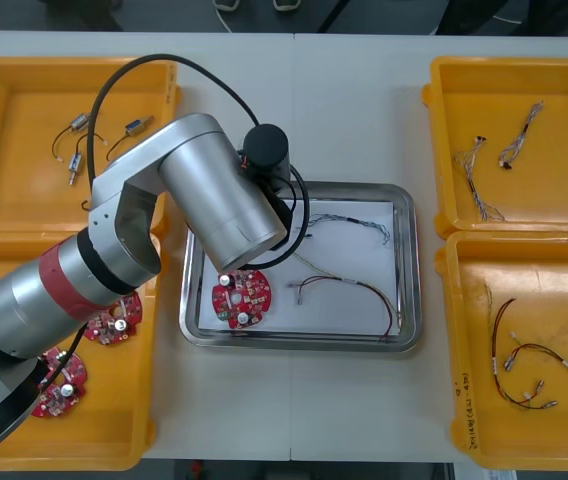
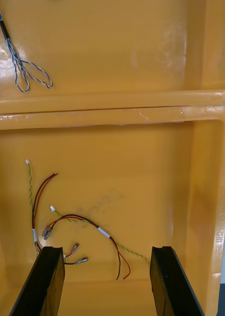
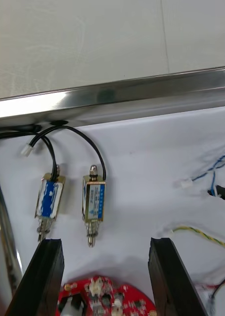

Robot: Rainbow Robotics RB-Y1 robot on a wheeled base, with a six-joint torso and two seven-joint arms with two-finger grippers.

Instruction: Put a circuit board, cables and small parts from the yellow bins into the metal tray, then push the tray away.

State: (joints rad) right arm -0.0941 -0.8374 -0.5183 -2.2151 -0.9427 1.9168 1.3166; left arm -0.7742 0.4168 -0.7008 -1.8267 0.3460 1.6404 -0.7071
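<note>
Left tool [image 3: 105, 242] hangs released over the mid-bench tray [image 3: 117, 96], two parts [image 3: 94, 200] just beyond its fingers [image 3: 43, 276]; lift straight up clear of them before pushing. Right tool [image 2: 105, 249] waits released over the right-edge bin [image 2: 142, 173].

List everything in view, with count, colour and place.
Table: one, light.
Yellow bins: four, two at each side.
Metal tray: one, white inside, between the bins.
Tray circuit board: one, red, near left corner.
Binned circuit boards: at least two, red, left near bin.
Tray small metal parts: two, blue-labelled, between that board and the tray's rim.
Binned small metal parts: several, metal, left far bin.
Blue and white cables: two, right far bin; one, tray.
Red and yellow cables: about two, right near bin; one, tray.
Left tool: open, black, over the tray.
Right tool: open, black, over the right near bin.
</note>
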